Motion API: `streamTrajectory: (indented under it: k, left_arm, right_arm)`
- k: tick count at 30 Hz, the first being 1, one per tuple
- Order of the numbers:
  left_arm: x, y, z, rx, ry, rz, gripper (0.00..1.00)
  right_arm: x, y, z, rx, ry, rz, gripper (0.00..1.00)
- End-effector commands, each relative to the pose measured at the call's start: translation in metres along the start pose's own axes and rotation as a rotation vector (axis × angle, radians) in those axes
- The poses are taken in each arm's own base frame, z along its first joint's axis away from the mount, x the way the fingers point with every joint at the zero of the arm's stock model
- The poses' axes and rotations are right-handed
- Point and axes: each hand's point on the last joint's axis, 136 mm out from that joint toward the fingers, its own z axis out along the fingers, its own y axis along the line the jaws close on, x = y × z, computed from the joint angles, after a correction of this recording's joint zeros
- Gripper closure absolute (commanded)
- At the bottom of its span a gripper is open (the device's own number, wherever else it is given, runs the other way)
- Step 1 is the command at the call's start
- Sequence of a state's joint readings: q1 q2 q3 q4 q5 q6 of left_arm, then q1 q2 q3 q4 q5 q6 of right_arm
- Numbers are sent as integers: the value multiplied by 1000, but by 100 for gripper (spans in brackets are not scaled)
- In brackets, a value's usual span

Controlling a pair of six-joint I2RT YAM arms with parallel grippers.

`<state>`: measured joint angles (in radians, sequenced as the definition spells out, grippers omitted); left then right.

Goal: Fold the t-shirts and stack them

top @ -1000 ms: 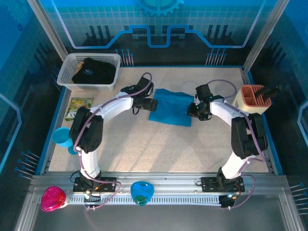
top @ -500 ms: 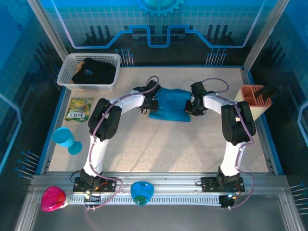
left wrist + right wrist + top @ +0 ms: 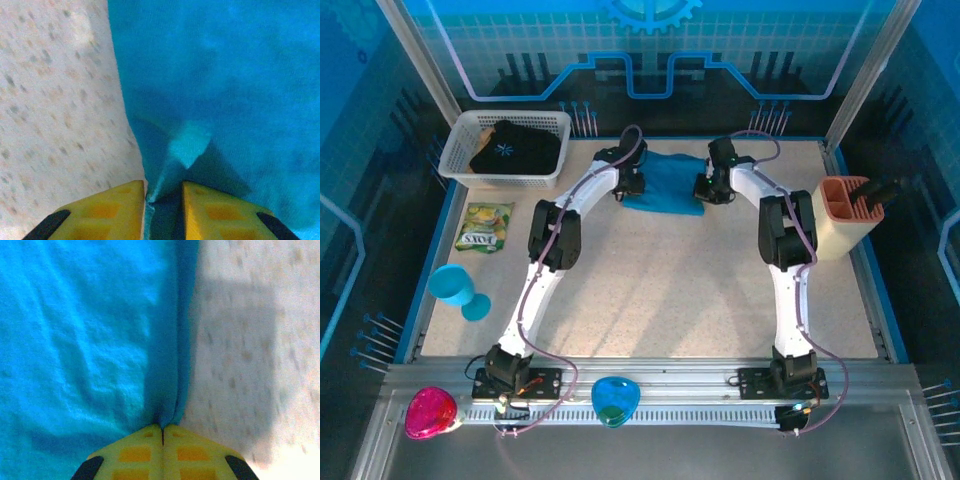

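Observation:
The teal-blue t-shirt (image 3: 665,184) lies folded near the far middle of the table. My left gripper (image 3: 633,184) is at its left edge. In the left wrist view the yellow fingers (image 3: 120,207) are partly open, with a bunched fold of teal cloth (image 3: 210,75) between them. My right gripper (image 3: 705,188) is at the shirt's right edge. In the right wrist view the right gripper (image 3: 162,428) is shut, pinching the shirt's folded edge (image 3: 167,365). The black t-shirt (image 3: 515,148) with a pale starburst lies in the white basket (image 3: 460,168).
A snack packet (image 3: 485,226) and a light-blue cup (image 3: 455,288) sit along the left side. A tan holder (image 3: 845,215) stands at the right edge. Pink (image 3: 430,412) and blue (image 3: 615,398) items rest on the front rail. Bare tabletop (image 3: 660,290) spans the middle.
Both grippers closed on the teal shirt's side edges. Both arms stretched toward the far edge, and the shirt slid that way with them.

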<state>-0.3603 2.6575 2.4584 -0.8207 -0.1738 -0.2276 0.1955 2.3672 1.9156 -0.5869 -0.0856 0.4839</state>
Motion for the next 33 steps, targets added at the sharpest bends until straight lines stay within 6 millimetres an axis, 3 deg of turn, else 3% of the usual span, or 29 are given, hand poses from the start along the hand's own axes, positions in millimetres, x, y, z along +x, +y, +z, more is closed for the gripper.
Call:
streamTrajectory:
  k: [1,6,13,18,23,27,31,33]
  left_arm:
    - [5,15,9,-2,61,37,72]
    - [-17,18,10,44,-8,45,70]
    - [-37,15,6,47,-89,97,61]
    - [-54,13,-8,52,-148,114,51]
    - [-82,7,-60,79,-250,111,36]
    - [-104,2,-126,92,-367,122,22]
    - [-105,1,-186,80,-436,142,14]
    - [-95,1,-205,73,-446,154,12]
  right_arm:
    - [4,-14,24,4,77,24,100]
    - [-20,-19,37,-2,61,56,100]
    - [-22,-21,44,-18,58,90,100]
    - [-26,-15,34,-41,51,89,100]
    - [-42,1,-7,-65,-2,41,81]
    - [-53,15,-60,-83,-69,-33,68]
    - [-51,24,-112,-97,-134,-90,60]
    - [-45,25,-131,-108,-156,-105,57]
